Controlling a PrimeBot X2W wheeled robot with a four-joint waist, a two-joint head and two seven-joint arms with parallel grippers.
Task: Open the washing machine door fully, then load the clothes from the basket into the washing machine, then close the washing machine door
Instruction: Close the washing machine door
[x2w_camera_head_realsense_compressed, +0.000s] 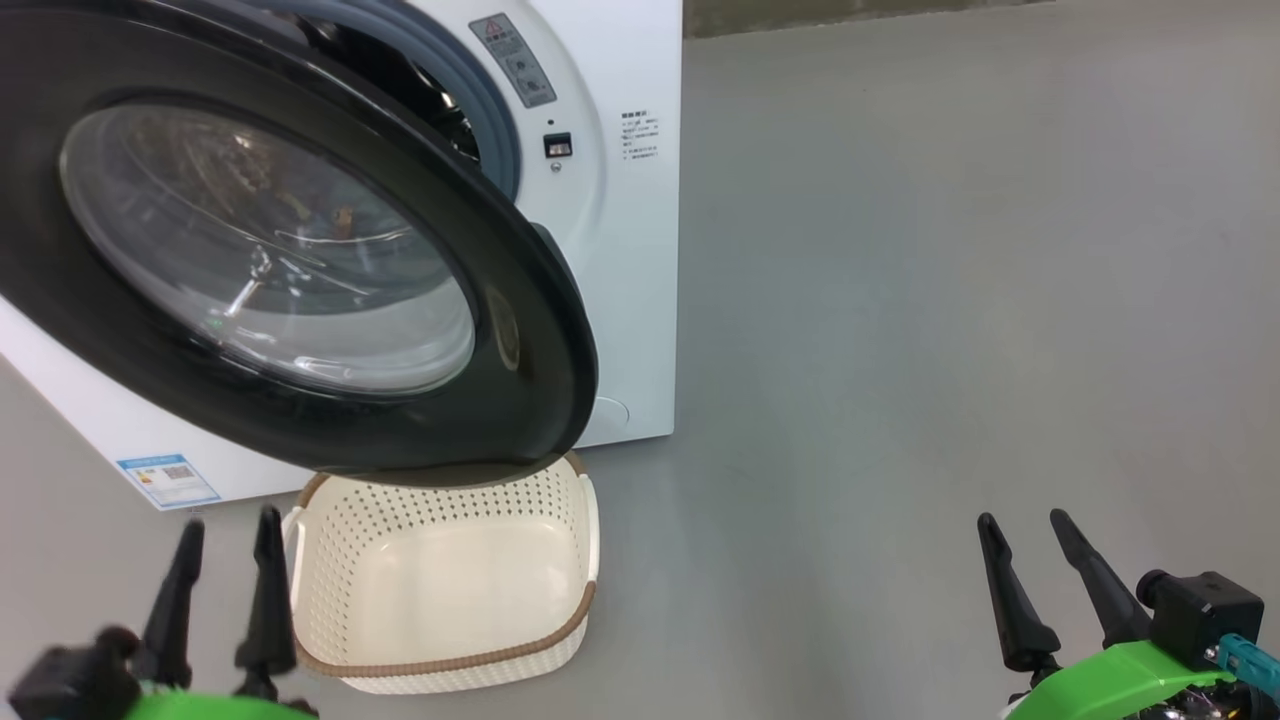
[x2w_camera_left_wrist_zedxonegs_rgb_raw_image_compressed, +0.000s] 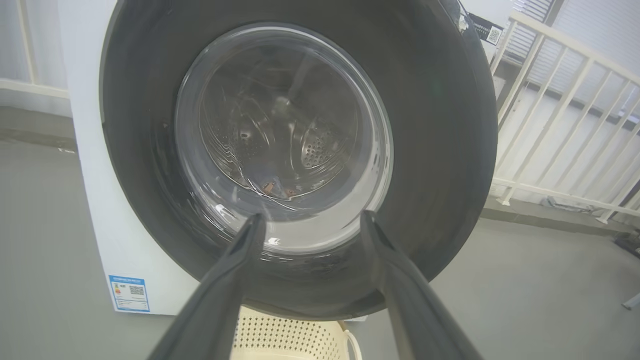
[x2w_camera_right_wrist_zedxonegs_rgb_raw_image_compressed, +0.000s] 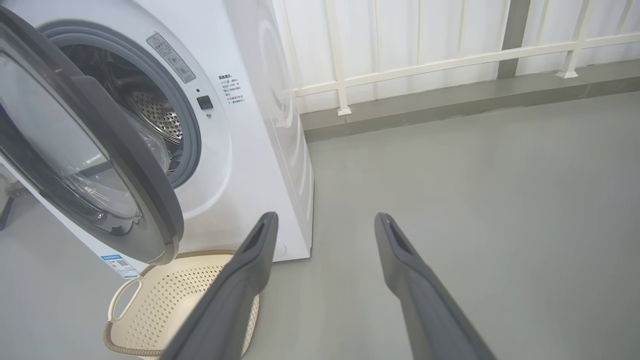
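The white washing machine (x2w_camera_head_realsense_compressed: 630, 250) stands at the upper left. Its door (x2w_camera_head_realsense_compressed: 520, 340), black-rimmed with a glass bowl, hangs partly swung out in front of the opening, leaving a gap on its right side where the grey gasket and steel drum (x2w_camera_right_wrist_zedxonegs_rgb_raw_image_compressed: 155, 115) show. Small orange-brown marks of the clothes (x2w_camera_left_wrist_zedxonegs_rgb_raw_image_compressed: 277, 189) show through the glass, low in the drum. The basket (x2w_camera_head_realsense_compressed: 440, 668) sits on the floor under the door's lower edge with nothing in it. My left gripper (x2w_camera_head_realsense_compressed: 229, 522) is open, just left of the basket and facing the door glass (x2w_camera_left_wrist_zedxonegs_rgb_raw_image_compressed: 312, 217). My right gripper (x2w_camera_head_realsense_compressed: 1023, 518) is open, far to the right.
Bare grey floor (x2w_camera_head_realsense_compressed: 950, 300) stretches to the right of the machine. A white railing (x2w_camera_right_wrist_zedxonegs_rgb_raw_image_compressed: 425, 62) runs along the wall behind and beside it. A small blue label (x2w_camera_head_realsense_compressed: 168, 482) marks the machine's lower left corner.
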